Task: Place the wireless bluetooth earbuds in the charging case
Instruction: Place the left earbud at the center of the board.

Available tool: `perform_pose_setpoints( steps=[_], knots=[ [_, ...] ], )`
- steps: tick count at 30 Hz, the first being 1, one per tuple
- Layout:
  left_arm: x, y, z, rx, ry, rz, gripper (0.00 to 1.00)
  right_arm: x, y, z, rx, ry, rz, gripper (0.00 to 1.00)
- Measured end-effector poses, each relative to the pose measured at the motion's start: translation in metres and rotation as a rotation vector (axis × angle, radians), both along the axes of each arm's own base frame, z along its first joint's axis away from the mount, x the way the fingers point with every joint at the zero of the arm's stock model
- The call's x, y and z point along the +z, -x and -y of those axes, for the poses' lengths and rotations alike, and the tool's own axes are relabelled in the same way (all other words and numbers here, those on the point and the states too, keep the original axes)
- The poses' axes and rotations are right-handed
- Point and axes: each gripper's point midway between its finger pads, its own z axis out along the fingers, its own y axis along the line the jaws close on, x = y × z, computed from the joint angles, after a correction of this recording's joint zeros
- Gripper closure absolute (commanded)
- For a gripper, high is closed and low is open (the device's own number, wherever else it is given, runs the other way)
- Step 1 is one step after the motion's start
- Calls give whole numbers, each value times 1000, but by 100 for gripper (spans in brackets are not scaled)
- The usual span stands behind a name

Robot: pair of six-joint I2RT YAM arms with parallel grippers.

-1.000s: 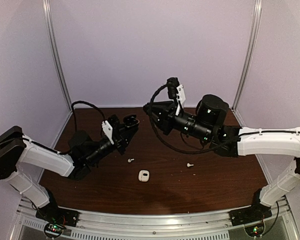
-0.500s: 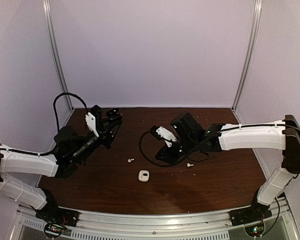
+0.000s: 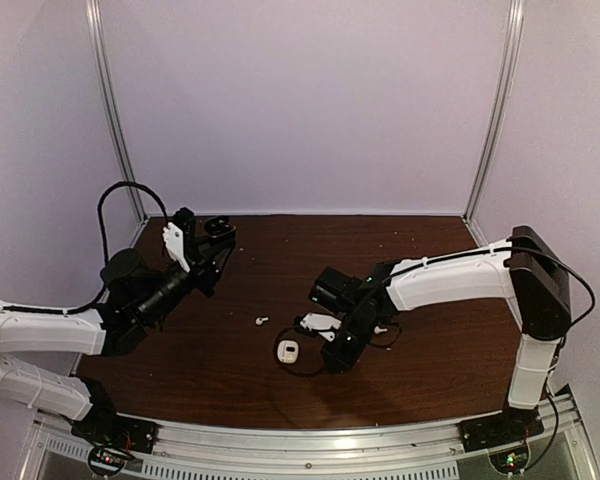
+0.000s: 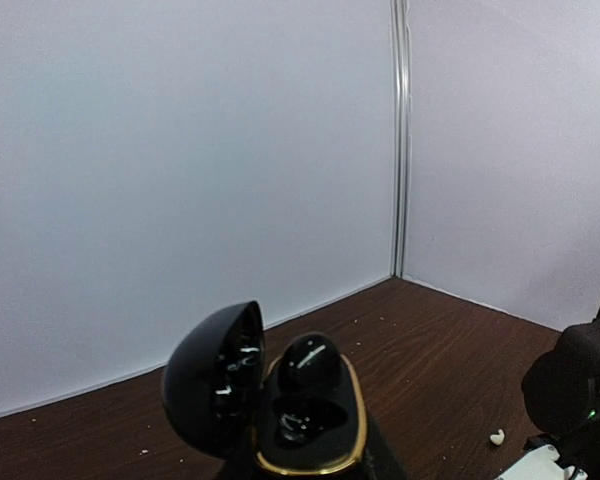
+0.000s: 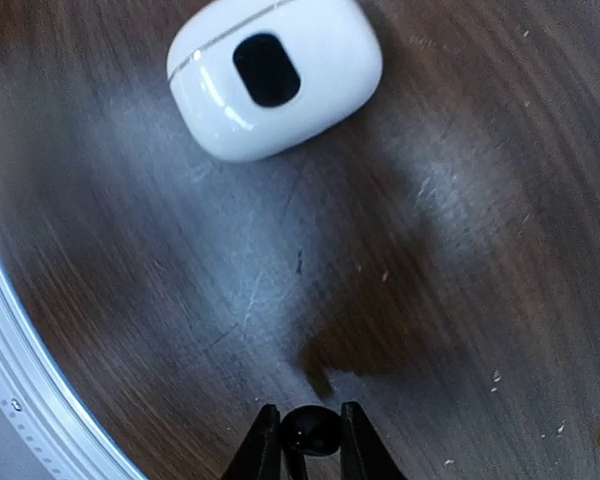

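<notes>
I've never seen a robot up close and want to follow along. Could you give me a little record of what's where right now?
Left hand: holding the black case, lid open
Black case: seated earbud in one slot, other slot looks empty
Right hand: pinching a black earbud, low over the table
White case: closed, lying near the right hand
White earbud: loose on the table, apart from the white case

Open lane of bare worktop (image 5: 410,260) runs from my right fingers (image 5: 360,450), their gap filled by a black earbud (image 5: 310,430), up to the white case (image 5: 275,75); one white earbud (image 3: 261,321) lies near that case, apart from it, and the open black case (image 4: 305,420) stands well apart toward the rear-left wall.
</notes>
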Motion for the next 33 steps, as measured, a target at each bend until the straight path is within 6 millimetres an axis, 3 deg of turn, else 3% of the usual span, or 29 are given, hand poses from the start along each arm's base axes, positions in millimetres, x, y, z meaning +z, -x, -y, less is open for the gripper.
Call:
perform_pose_setpoints(
  steps=[7,14,33],
  knots=[
    [-1,1,-3,6,-6,-7,100,-20,18,21,38,155,-36,76],
    [0,2,-5,6,-5,-5,100,-20,23,26,69,242,-28,62],
    [-5,6,-8,7,-16,-4,100,-20,20,19,123,439,55,67]
  ],
)
